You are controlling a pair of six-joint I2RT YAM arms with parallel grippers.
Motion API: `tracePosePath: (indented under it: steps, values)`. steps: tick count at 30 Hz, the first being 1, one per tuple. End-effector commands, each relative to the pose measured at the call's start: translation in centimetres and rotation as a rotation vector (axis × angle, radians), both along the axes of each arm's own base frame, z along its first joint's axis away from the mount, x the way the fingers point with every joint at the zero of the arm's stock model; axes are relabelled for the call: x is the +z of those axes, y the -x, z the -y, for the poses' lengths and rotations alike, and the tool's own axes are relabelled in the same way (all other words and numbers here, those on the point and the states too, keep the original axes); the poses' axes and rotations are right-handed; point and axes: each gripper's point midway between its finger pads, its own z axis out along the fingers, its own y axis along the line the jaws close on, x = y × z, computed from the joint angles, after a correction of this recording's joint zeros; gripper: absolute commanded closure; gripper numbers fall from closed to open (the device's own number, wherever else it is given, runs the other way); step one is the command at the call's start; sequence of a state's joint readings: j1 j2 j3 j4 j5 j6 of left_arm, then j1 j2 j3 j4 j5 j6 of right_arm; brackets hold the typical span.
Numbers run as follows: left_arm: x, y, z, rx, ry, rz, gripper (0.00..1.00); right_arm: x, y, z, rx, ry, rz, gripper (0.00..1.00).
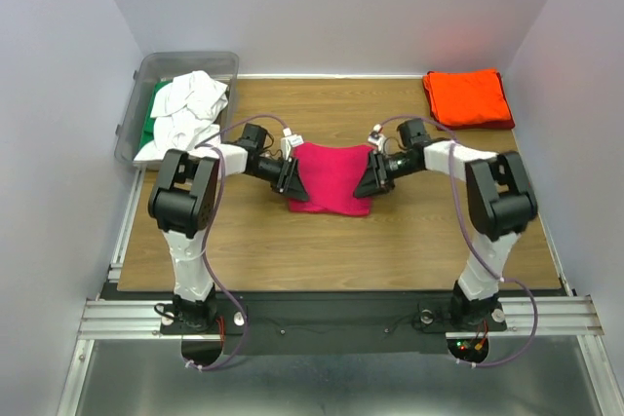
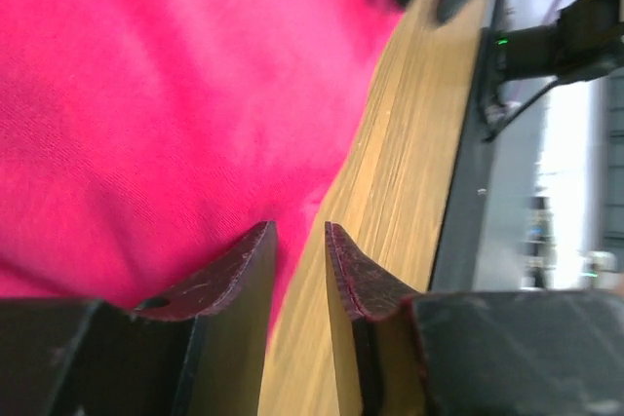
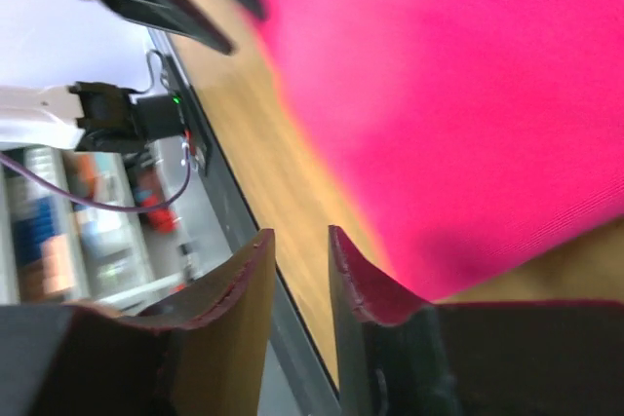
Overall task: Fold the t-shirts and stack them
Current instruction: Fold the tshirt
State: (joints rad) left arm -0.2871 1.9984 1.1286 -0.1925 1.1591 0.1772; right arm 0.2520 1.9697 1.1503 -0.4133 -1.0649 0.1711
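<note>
A magenta-pink t-shirt [image 1: 330, 178] lies folded in a compact shape at the middle of the wooden table [image 1: 292, 250]. My left gripper [image 1: 291, 174] sits low at its left edge, my right gripper [image 1: 370, 174] at its right edge. In the left wrist view the left gripper [image 2: 299, 225] is open by a narrow gap, and the pink cloth [image 2: 175, 94] runs just past its tips, not pinched. The right gripper [image 3: 299, 231] is likewise narrowly open over bare wood, with the pink cloth [image 3: 458, 94] beside it. An orange-red t-shirt [image 1: 468, 97] lies folded at the back right.
A clear grey plastic bin [image 1: 185, 63] stands at the back left, holding crumpled white t-shirts [image 1: 190, 104] and a green one [image 1: 156, 109]. White walls close in the table on three sides. A metal rail runs along the near edge.
</note>
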Motion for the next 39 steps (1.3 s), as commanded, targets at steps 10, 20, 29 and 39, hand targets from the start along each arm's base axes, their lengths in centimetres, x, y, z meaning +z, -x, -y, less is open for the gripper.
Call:
tracePosePath:
  steps: [10,20,29,39]
  values:
    - [9.5,-0.4,7.4,-0.212,-0.345,0.983,0.49,7.5,-3.7,8.6,-0.385,0.205,0.301,0.28]
    - [2.9,3.8,13.4,-0.447,-0.554,1.256,0.46,5.2,-4.4,10.9,-0.591,0.318,0.220,0.18]
    - [-0.9,1.9,14.5,-0.454,-0.665,1.317,0.46,2.8,-3.8,10.8,-0.665,0.313,0.095,0.16]
    - [0.2,1.8,15.3,-0.424,-0.565,1.236,0.95,1.5,-4.2,9.5,-0.667,0.224,0.047,0.12]
